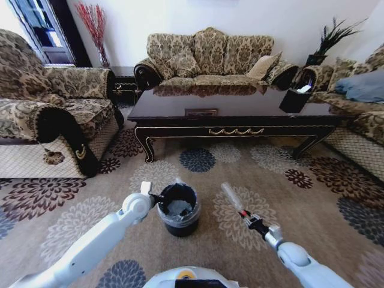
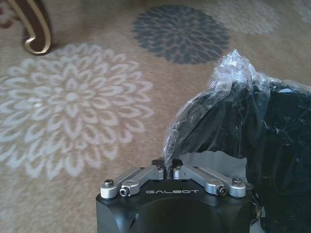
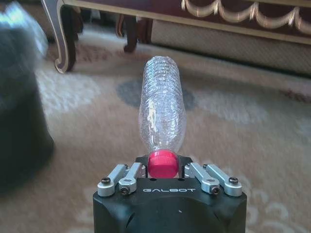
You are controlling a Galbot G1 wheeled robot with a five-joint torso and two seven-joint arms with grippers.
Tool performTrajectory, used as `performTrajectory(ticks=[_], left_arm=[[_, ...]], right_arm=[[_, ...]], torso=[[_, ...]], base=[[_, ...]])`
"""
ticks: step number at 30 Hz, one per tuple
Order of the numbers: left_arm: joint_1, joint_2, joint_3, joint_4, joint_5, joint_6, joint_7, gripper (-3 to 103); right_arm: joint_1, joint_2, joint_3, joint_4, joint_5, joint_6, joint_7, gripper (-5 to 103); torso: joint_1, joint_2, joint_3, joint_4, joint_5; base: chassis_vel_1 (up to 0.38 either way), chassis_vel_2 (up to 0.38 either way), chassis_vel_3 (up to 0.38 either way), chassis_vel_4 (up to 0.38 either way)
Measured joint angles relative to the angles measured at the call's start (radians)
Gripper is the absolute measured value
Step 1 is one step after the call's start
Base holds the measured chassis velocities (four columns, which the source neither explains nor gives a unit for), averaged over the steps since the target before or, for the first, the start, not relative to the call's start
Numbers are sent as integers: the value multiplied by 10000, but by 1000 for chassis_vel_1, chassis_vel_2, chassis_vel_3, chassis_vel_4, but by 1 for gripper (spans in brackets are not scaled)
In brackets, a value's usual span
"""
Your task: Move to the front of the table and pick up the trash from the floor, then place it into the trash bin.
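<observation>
The trash bin point(image 1: 179, 223), a small black bucket with a clear liner, stands on the flowered floor point(image 1: 270, 174) in front of the table point(image 1: 240, 111). My left gripper point(image 1: 158, 197) is at the bin's left rim. In the left wrist view the left gripper point(image 2: 169, 169) is shut on the crumpled liner bag point(image 2: 233, 73) at the bin's point(image 2: 286, 145) edge. A pale scrap point(image 1: 179, 208) lies inside the bin. To the bin's right, my right gripper point(image 1: 245, 216) is shut on the trash, a clear plastic bottle point(image 1: 230, 195) held above the carpet. In the right wrist view the right gripper point(image 3: 163, 167) grips the bottle point(image 3: 162, 111) by its red cap point(image 3: 163, 164), beside the bin point(image 3: 19, 126).
A patterned armchair point(image 1: 48, 114) stands at the left, a sofa point(image 1: 210, 57) behind the table and another sofa point(image 1: 360, 102) at the right. A black tissue box point(image 1: 295, 99) sits on the table's right end. Curved table legs point(image 3: 63, 39) rise ahead. Open carpet surrounds the bin.
</observation>
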State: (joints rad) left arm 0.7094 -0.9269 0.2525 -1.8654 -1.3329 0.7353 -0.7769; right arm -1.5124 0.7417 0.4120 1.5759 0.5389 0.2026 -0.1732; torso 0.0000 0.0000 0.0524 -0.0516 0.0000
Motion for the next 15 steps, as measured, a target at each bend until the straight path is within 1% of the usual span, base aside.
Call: performTrajectory(ticks=[2, 3, 4, 6, 7, 8, 10, 11, 12, 13, 15], left_arm=[[-435, -185, 470, 185, -116, 0, -69, 3], [-435, -185, 470, 185, -116, 0, -69, 3], [-746, -348, 792, 369, -188, 0, -110, 3], [-1092, -534, 1129, 602, -251, 0, -185, 3], [-1307, -631, 1348, 730, -270, 0, -247, 3], [-1307, -631, 1348, 730, -270, 0, -247, 3], [-1809, -854, 1838, 983, -390, 0, -309, 3], [-2034, -970, 2009, 1106, -464, 0, -329, 3], [-2254, -1103, 2161, 1226, -531, 0, -371, 3], [-2254, -1103, 2161, 1226, -531, 0, -371, 3], [-2728, -1418, 2432, 1488, -713, 0, -453, 3]], right_arm=[[-673, -65, 560, 703, 82, 41, -45, 30], [-673, -65, 560, 703, 82, 41, -45, 30], [-1124, -81, 898, 1156, 143, 99, -64, 30], [-1650, -83, 1336, 1648, 167, 185, -99, 30], [-1882, -87, 1533, 1888, 167, 222, -106, 30], [-1882, -87, 1533, 1888, 167, 222, -106, 30], [-2474, -118, 2068, 2482, 196, 289, -133, 30], [-2738, -126, 2322, 2741, 214, 311, -143, 30], [-2980, -125, 2559, 3022, 233, 328, -156, 30], [-2980, -125, 2559, 3022, 233, 328, -156, 30], [-3421, -91, 3011, 3635, 255, 343, -170, 30]], torso=[[0, 0, 0, 2, 1], [0, 0, 0, 2, 1], [0, 0, 0, -1, 0], [0, 0, -1, -3, 2], [0, 0, -1, -1, 0], [0, 0, -1, -1, 0], [0, 0, 0, 4, 3], [0, 0, 0, 2, 0], [0, 0, 0, 0, 1], [0, 0, 0, 0, 1], [0, 0, 0, -2, 0]], base=[[0, 0, 0, 0], [0, 0, 0, 0], [0, 0, 0, 0], [0, 0, 0, 0], [0, 0, 0, 0], [0, 0, 0, 0], [0, 0, 0, 0], [0, 0, 0, 0], [0, 0, 0, 0], [0, 0, 0, 0], [0, 0, 0, 0]])
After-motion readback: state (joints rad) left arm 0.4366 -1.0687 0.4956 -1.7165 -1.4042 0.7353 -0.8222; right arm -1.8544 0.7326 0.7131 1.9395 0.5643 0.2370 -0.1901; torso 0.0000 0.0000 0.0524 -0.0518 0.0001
